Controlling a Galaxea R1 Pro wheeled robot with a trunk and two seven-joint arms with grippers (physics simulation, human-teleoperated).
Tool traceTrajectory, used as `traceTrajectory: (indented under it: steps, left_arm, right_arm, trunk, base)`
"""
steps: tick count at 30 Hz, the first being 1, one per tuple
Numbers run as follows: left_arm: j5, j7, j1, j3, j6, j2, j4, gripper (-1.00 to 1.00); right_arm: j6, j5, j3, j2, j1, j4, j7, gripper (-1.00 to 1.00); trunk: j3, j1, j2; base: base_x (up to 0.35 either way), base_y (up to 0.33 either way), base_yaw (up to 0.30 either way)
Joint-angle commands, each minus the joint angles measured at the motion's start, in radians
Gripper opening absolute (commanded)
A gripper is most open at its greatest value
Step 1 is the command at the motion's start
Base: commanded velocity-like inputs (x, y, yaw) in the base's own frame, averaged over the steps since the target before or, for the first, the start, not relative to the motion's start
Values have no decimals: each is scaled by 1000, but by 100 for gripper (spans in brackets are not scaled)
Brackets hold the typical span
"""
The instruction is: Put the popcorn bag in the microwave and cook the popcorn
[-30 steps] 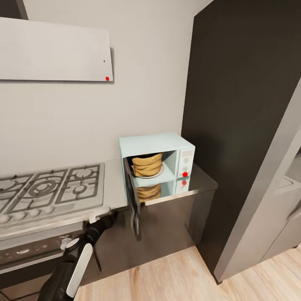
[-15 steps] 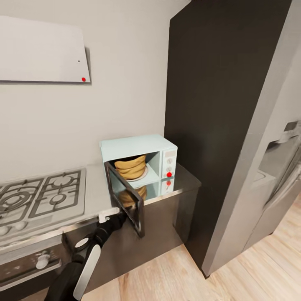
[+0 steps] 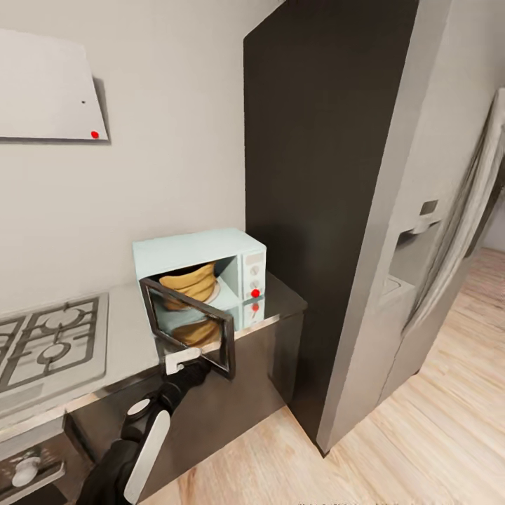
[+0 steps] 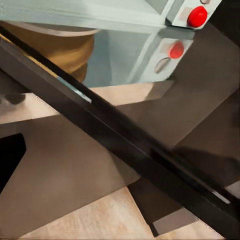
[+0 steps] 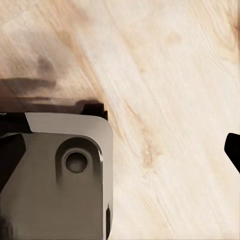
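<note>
The pale mint-blue microwave [image 3: 200, 251] stands at the right end of the grey countertop [image 3: 126, 340]. Its dark glass door [image 3: 188, 326] is swung about halfway between open and shut. Inside, on the turntable, sits the tan popcorn bag [image 3: 188, 280], also seen behind the door frame [image 4: 65, 50]; its popcorn is hidden. My left gripper [image 3: 184, 361] is right at the door's lower outer edge, and its fingers look spread. My right gripper [image 5: 120, 150] hangs open over the wooden floor, a dark fingertip [image 5: 233, 150] at each side edge of the picture.
A gas hob [image 3: 49, 344] lies left of the microwave, with an oven knob [image 3: 24, 470] below it. The tall dark side of a grey-fronted fridge stands right beside the microwave. The robot's grey base [image 5: 65, 175] is under the right wrist.
The camera has turned to the right, so the scene has slid left. The microwave door has swung from wide open to about half shut, with my left gripper following its edge.
</note>
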Motion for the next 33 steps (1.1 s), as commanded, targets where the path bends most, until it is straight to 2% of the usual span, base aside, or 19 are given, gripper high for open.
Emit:
traceTrajectory:
  steps: [1, 3, 13, 21, 26, 32, 33]
  left_arm:
    - [14, 27, 0, -2, 4, -1, -2, 100]
    - [15, 87, 0, -2, 3, -3, -2, 100]
    - [14, 98, 0, -2, 3, -9, -7, 100]
    - [13, 109, 0, 11, 3, -7, -37, 100]
    - [15, 262, 0, 4, 3, -6, -36, 100]
    - [14, 292, 0, 12, -3, -5, -36, 100]
    - [13, 322, 0, 23, -25, -3, -36, 100]
  right_arm:
    - [0, 8, -8, 0, -1, 2, 2, 100]
    - [0, 8, -8, -1, -1, 2, 2, 100]
    - [0, 8, -8, -1, -1, 2, 2, 100]
    - [0, 8, -8, -4, -1, 2, 2, 100]
    - [0, 7, -9, -5, -1, 2, 2, 100]
    - [0, 7, -8, -6, -1, 2, 2, 100]
    - [0, 7, -8, -6, -1, 2, 2, 100]
  trunk:
    - [-1, 0, -1]
    - [0, 0, -1]
    - [6, 0, -1]
    - [10, 0, -1]
    - [13, 0, -1]
    - [17, 0, -1]
    - [17, 0, -1]
  base:
    - [0, 0, -273]
    - [122, 0, -273]
    - [221, 0, -273]
    - [209, 0, -273]
    - [200, 0, -273]
    - [188, 0, -273]
    - [177, 0, -273]
